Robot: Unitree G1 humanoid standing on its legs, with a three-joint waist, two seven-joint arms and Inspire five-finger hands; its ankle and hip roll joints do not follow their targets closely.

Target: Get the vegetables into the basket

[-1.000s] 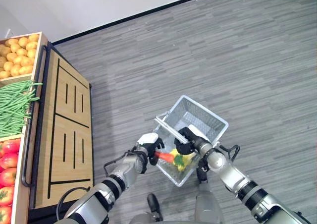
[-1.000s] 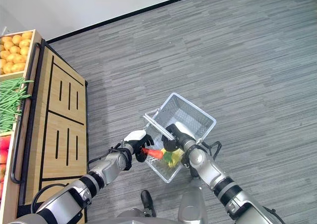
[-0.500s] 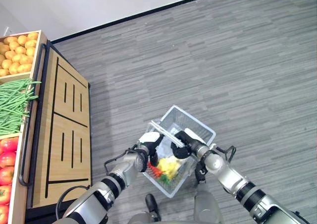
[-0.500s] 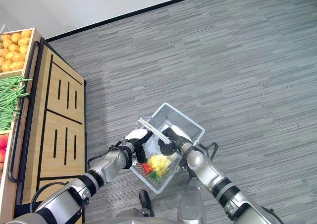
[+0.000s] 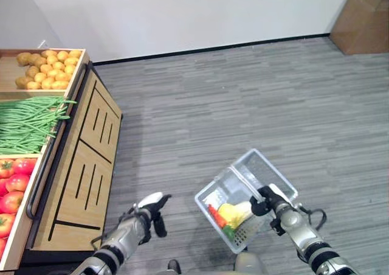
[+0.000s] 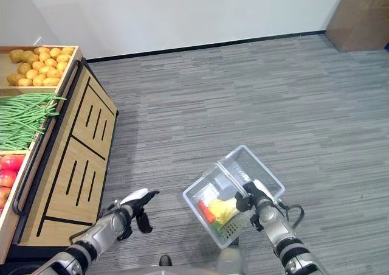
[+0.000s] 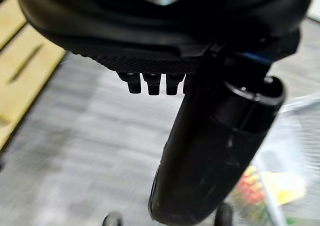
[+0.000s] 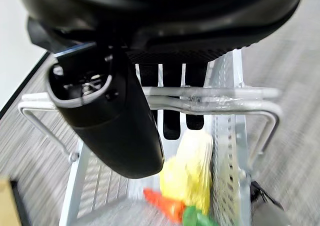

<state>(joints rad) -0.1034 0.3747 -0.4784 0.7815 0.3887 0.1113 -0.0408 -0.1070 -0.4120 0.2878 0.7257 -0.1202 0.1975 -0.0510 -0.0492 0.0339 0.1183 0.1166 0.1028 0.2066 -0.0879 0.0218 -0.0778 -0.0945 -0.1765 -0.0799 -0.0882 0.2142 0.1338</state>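
— Held the wire basket (image 5: pixel 243 196) up off the grey floor (image 5: pixel 243 92) by its handle (image 8: pixel 210 98), right hand (image 5: pixel 262 201) curled round the bar with fingers hooked over it (seen plainly in the right wrist view).

— And the vegetables?

— Lay inside the basket already: a yellow piece (image 5: pixel 234 212) in the middle, an orange-red carrot (image 5: pixel 214 215) beside it toward the left, something green (image 5: pixel 228 230) at the near end. Could not make out what the yellow and green pieces were.

— Left hand?

— Hung empty to the left of the basket (image 5: pixel 152 211), well apart from it, near the foot of the wooden counter (image 5: pixel 85 165). Fingers were spread open in the left wrist view, gripping nothing.

— On the counter?

— Potatoes (image 5: pixel 45 74) in the far crate, green beans (image 5: pixel 33 123) in the next one, tomatoes (image 5: pixel 13 177) nearest. Also a brown cardboard box (image 5: pixel 364 19) against the white wall, far right.
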